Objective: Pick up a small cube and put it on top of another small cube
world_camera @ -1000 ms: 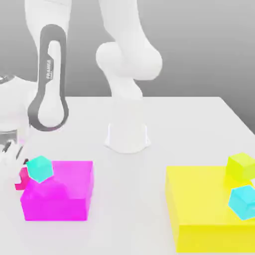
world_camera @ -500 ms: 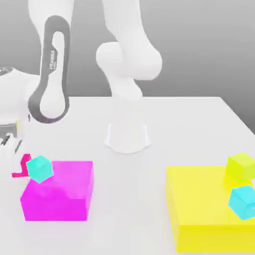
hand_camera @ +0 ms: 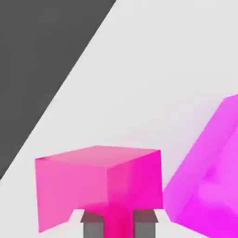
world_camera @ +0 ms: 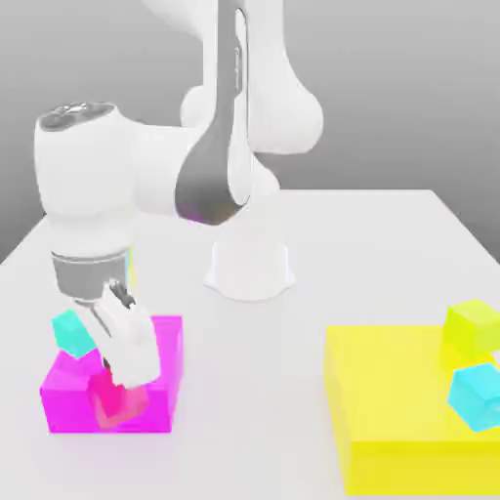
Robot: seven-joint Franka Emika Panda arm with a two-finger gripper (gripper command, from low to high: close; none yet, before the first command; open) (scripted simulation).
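our gripper [hand_camera: 118, 225] right at the pinkish-red cube [hand_camera: 100, 179], its grip on it something we cannot tell, magenta block [world_camera: 73, 400] near it, teal cube [world_camera: 73, 333] just beside it

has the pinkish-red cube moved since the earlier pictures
Yes. In the exterior view the pinkish-red cube was beside the magenta block's left edge; now it shows in front of the block, further toward the view's right.
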